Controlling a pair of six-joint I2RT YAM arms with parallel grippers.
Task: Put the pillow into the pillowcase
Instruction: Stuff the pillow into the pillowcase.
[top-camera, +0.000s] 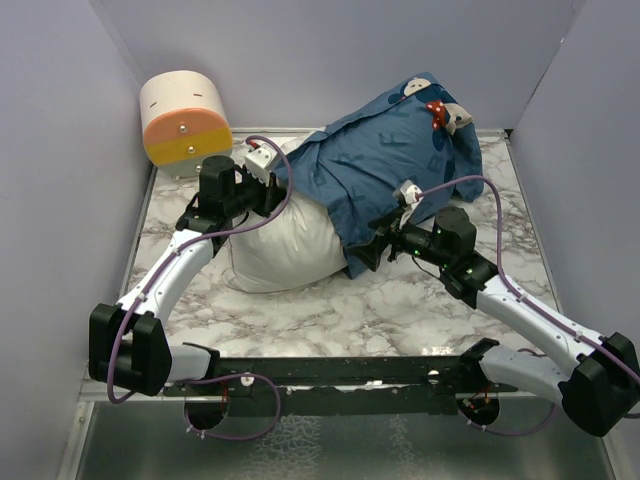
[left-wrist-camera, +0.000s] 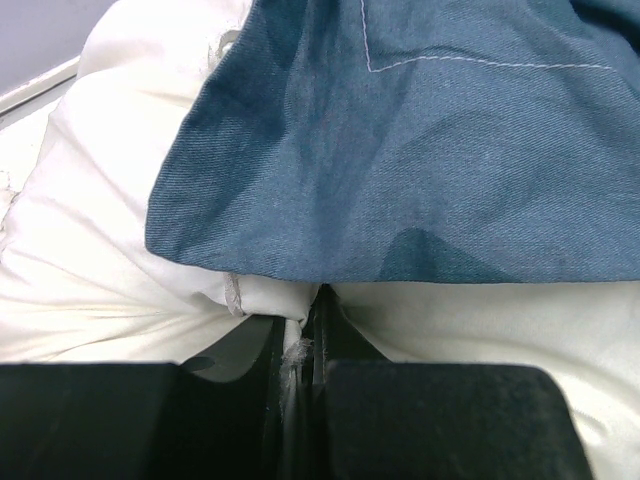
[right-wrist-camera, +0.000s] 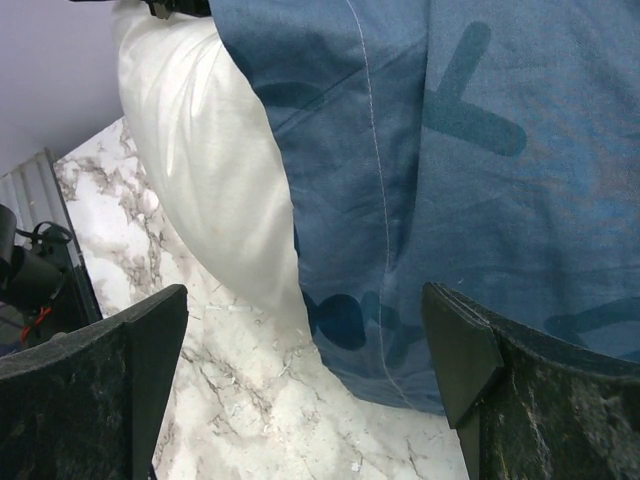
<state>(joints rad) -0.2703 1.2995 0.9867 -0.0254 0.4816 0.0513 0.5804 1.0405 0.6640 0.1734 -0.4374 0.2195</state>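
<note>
The pillowcase (top-camera: 385, 160) covers the far-right part of the pillow (top-camera: 275, 250) and hides that end. The white near-left end bulges out onto the counter (top-camera: 400, 310). The left end effector (left-wrist-camera: 305, 330) is pinched tight on a pillow fold, its tips half buried. The right end effector (right-wrist-camera: 305, 310) gapes wide and empty beside the pillowcase hem. Bare counter lies on the near side.

The marble table (top-camera: 330, 310) carries the pillow (top-camera: 280, 250), the pillowcase (top-camera: 380, 165) and, seemingly, a cream-orange drum (top-camera: 183, 118).

White pillow (top-camera: 275, 250); mid-blue pillowcase (top-camera: 375, 165) with darker blue letters; grey-veined white marble desk (top-camera: 400, 310); cream-and-orange cylinder (top-camera: 185, 120) at ten o'clock.
</note>
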